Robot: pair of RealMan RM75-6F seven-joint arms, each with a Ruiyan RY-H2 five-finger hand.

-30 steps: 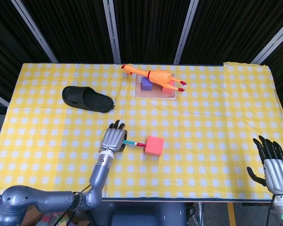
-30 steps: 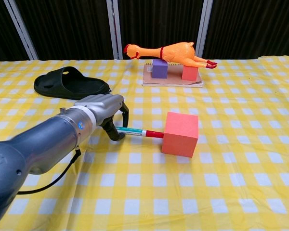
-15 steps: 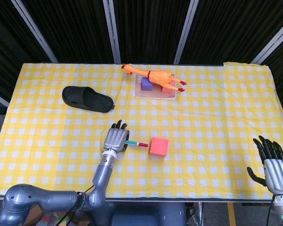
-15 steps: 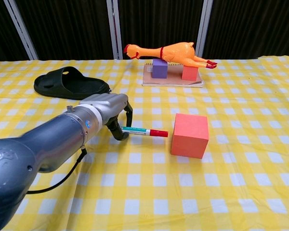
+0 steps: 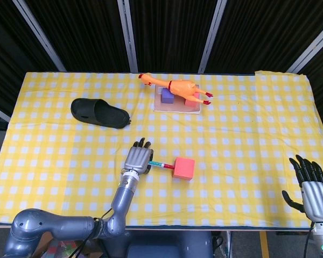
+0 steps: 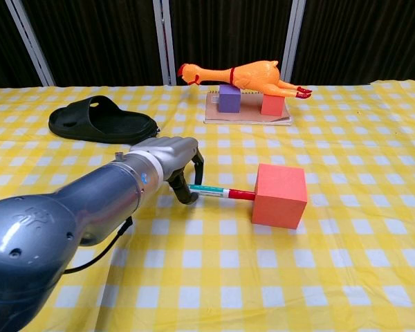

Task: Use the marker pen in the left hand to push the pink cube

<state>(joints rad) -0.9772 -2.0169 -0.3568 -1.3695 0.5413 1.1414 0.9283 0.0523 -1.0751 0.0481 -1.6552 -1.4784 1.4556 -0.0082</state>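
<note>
Chest view, from the left: the left hand (image 6: 167,153) grips the marker (image 6: 221,193), whose red tip touches the pink cube (image 6: 279,196) at mid-bench (image 6: 346,277). Head view shows the right hand (image 5: 310,185) at the near right edge, holding nothing, fingers spread.

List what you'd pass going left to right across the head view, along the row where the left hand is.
Left hand → marker → pink cube → right hand, a little lower at the far right edge.
</note>
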